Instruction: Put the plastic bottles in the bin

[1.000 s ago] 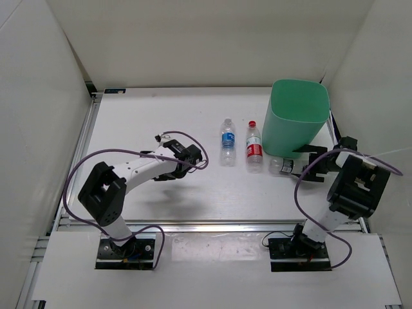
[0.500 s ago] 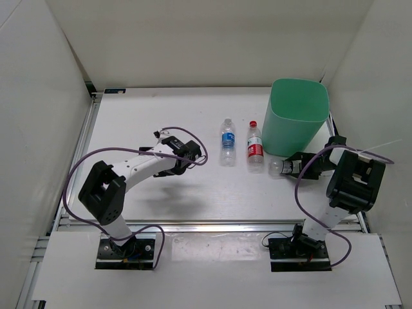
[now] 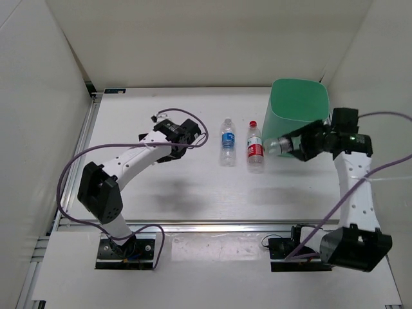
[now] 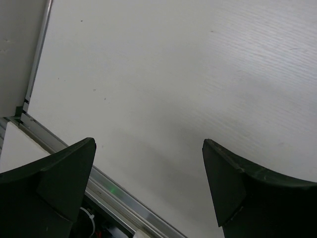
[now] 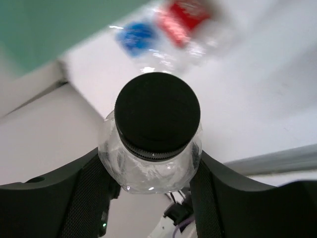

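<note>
My right gripper (image 3: 293,144) is shut on the unlabelled clear bottle with a dark cap (image 5: 157,115), held lifted off the table in front of the near wall of the mint-green bin (image 3: 297,106). The wrist view has the bottle (image 3: 275,147) pressed between both fingers (image 5: 94,198), cap toward the camera. Two more bottles lie side by side on the table: a blue-labelled one with a white cap (image 3: 227,141) and a red-labelled one with a red cap (image 3: 255,147). Left of the blue-labelled bottle my left gripper (image 3: 190,131) stands open over bare table, its fingers (image 4: 64,183) wide apart and holding nothing.
White walls enclose the table on three sides. A metal rail (image 3: 212,226) runs along the near edge, with both arm bases in front of it. Purple cables loop from each arm. The bin stands in the back right corner near the right wall.
My right gripper closed on the dark-capped bottle by the bin's foot and lifted it up beside the bin. The left arm swung farther back toward the blue-labelled bottle.
</note>
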Controlling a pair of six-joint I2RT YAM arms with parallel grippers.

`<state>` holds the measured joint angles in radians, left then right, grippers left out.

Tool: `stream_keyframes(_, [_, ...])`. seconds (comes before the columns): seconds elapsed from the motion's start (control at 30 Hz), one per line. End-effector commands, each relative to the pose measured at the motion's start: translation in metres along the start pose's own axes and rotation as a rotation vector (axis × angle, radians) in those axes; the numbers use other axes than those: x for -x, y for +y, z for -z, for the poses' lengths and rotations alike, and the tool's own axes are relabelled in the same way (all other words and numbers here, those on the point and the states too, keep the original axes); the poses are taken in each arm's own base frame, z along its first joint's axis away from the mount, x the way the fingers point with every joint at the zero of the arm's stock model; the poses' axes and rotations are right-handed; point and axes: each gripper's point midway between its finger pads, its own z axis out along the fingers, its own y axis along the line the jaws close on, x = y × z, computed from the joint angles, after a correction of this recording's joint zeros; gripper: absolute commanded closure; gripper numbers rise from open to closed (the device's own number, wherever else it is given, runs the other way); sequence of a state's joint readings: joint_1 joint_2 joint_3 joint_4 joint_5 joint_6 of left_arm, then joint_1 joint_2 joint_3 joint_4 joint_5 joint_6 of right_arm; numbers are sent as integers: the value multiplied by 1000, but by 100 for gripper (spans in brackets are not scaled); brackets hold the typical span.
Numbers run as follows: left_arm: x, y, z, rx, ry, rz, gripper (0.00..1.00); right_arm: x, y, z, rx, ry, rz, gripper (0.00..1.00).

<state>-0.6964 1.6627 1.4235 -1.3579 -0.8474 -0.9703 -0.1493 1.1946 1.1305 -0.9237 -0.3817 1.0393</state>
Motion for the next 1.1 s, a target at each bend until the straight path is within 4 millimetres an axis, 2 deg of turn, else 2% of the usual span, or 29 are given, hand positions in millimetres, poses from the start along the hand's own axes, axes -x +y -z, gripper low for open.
stream_keyframes(0.0, [13,0,14,-45,35,-12,0,6,54,63,143,-162,110,66])
stream_keyframes(0.03, [19,-11,23,-98,55,8,0,20,88,98,219,-286,161,64])
stream_keyframes(0.07, [22,-21,25,-129,66,15,0,36,102,102,218,-330,189,64])
stream_keyframes(0.1, [16,-35,26,-165,119,-10,0,47,121,112,242,-377,224,63])
stream_keyframes(0.13, [24,-47,34,-216,125,8,0,65,136,124,255,-436,232,63])
stream_keyframes(0.17, [25,-55,38,-257,139,-10,0,86,169,138,296,-494,268,63])
stream_keyframes(0.23, [32,-79,53,-387,166,5,0,114,189,148,314,-550,253,63])
stream_keyframes(0.27, [36,-85,58,-430,165,5,0,134,196,134,293,-546,236,63])
stream_keyframes(0.3, [41,-91,64,-474,157,-7,0,141,205,141,314,-569,241,63])
stream_keyframes(0.33, [42,-100,66,-513,175,-9,0,151,202,134,298,-564,211,63])
stream_keyframes(0.37, [53,-108,75,-562,161,-2,0,159,204,123,292,-560,208,63])
stream_keyframes(0.43, [59,-120,66,-565,182,-3,0,171,192,95,246,-537,176,58])
stream_keyframes(0.47, [56,-127,70,-595,205,-7,0,171,193,83,259,-498,198,52])
stream_keyframes(0.53, [57,-139,61,-621,242,10,0,173,189,61,243,-439,222,41])
stream_keyframes(0.57, [56,-149,65,-661,267,9,0,170,189,54,241,-400,263,35])
stream_keyframes(0.6, [56,-154,61,-670,289,13,0,167,188,51,233,-370,277,19])
stream_keyframes(0.67, [55,-176,57,-719,327,17,0,153,188,46,236,-303,335,0])
stream_keyframes(0.73, [73,-192,63,-785,307,40,0,149,181,48,216,-296,373,0])
stream_keyframes(0.77, [75,-210,62,-833,312,36,0,142,180,61,226,-319,382,0])
stream_keyframes(0.8, [87,-219,70,-879,291,53,0,138,177,66,227,-324,399,0])
stream_keyframes(0.87, [91,-239,69,-934,280,37,0,128,170,77,233,-350,416,0])
stream_keyframes(0.9, [104,-250,78,-999,248,56,0,125,169,81,242,-359,422,0])
stream_keyframes(0.93, [104,-257,77,-1016,249,57,0,116,168,89,261,-357,431,0])
stream_keyframes(1.0, [102,-272,77,-1065,251,44,0,107,160,86,261,-323,427,0])
stream_keyframes(1.07, [100,-282,71,-1079,246,30,0,95,154,92,272,-312,432,0])
